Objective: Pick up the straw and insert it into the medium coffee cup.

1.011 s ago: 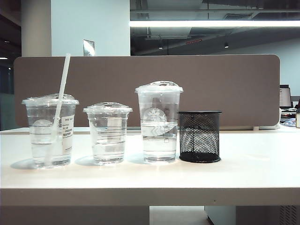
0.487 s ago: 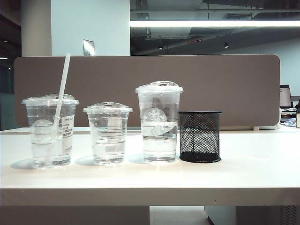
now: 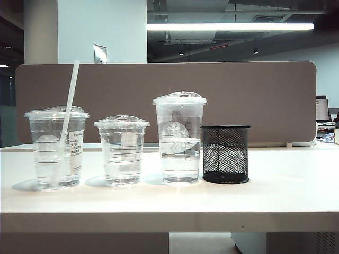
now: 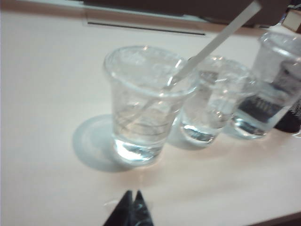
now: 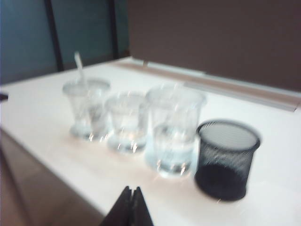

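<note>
A broad, smooth white bench point(image 3: 286, 196) carries everything, backed by a flat brown-grey partition panel point(image 3: 254, 100) with rounded corners. On it four containers stand in a row, near one another. Tallest is a slim, tapering clear plastic cup point(image 3: 179, 138) with a domed lid and a round white logo on its side, about half full of clear liquid. Just beside it on the right of the exterior view stands a black wire-mesh cylinder holder point(image 3: 226, 154), open-topped; whether the two touch I cannot tell. At the left end is the medium coffee cup point(image 3: 56, 147), clear ribbed plastic, the widest, domed lid on, with a white printed sticker whose writing is too small to read. The straw point(image 3: 69, 100), thin, straight and white, stands tilted through its lid, its lower part inside the cup and its top well above the rim. Between the two taller cups sits the shortest clear cup point(image 3: 122, 150), also lidded. The left gripper point(image 4: 132, 201) hangs over the bench in front of the medium coffee cup, its dark fingers pressed together, holding nothing. The right gripper point(image 5: 130, 197), seen in a blurred view, is likewise closed and empty, near the bench edge.
</note>
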Available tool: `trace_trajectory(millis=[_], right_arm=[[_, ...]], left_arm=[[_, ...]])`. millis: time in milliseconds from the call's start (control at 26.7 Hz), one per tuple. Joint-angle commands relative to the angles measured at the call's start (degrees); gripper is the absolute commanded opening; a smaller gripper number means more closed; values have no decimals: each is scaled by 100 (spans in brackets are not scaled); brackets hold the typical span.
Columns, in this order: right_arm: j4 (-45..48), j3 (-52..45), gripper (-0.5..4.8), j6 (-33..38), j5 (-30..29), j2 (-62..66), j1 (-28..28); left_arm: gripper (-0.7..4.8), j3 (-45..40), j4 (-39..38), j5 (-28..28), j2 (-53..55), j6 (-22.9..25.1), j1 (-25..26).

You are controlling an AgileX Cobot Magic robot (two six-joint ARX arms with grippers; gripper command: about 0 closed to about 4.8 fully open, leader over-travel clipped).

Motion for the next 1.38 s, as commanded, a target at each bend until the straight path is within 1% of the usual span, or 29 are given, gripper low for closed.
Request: trace_trajectory(millis=[37,150,412,599,674,749,786,861,936,973,1011,1048,1123,1160,1235,1310,1385], right_arm=[[63,-210,-6,13,-627,15,0],[61,-365,-6,13,-894,15,0],[-227,-461,-5,13,-890,15,7],[-245,-461,-5,-2,-887,15,4],[-286,-461,-5,-315,-673,15,-7],[-293,-461,-5,-315,-688,-2,-15],[-271,-459,-5,-315,-693,-35,-153],[-243,-466,-5,-306,-713,-35,-509],[-192,-505,-5,-151,-979,-35,-1067],[-160,-535,-5,-116,-1237,-35,-1510],[-153,-560,-5,-116,-1609,-35,-2079],[-175,-573,-5,-116,-2048,-35,-2863],[-219,-573,-5,-83,-2487,-35,-3644],[-234,-575,-5,-74,-2806,-35,-4319],[-332,-579,-5,-72,-2863,-35,-5036],[-328,-579,-5,-72,-2841,-35,-5421],[-332,-579,-5,-74,-2723,-35,-5506]], left_arm=[[-3,-109,37,-343,0,2,-4],[-3,-219,28,-494,0,2,-4],[-3,-234,33,-463,-9,0,-7],[-3,-234,33,-466,-9,0,-7],[-3,-234,33,-466,-9,0,-7],[-3,-234,33,-466,-9,0,-4],[-3,-234,33,-466,-9,0,-4],[-3,-234,33,-466,-9,0,-4],[-3,-236,33,-468,-9,2,-4],[-3,-234,33,-466,-9,0,-4],[-3,-234,33,-466,-9,0,-4],[-3,-234,33,-470,-9,2,-4],[-3,-234,33,-466,-9,2,-4],[-3,-234,33,-466,-9,2,-4],[-3,-234,33,-466,-9,2,-4],[-3,-234,33,-466,-9,2,-4],[-3,-234,33,-468,-9,0,-4]])
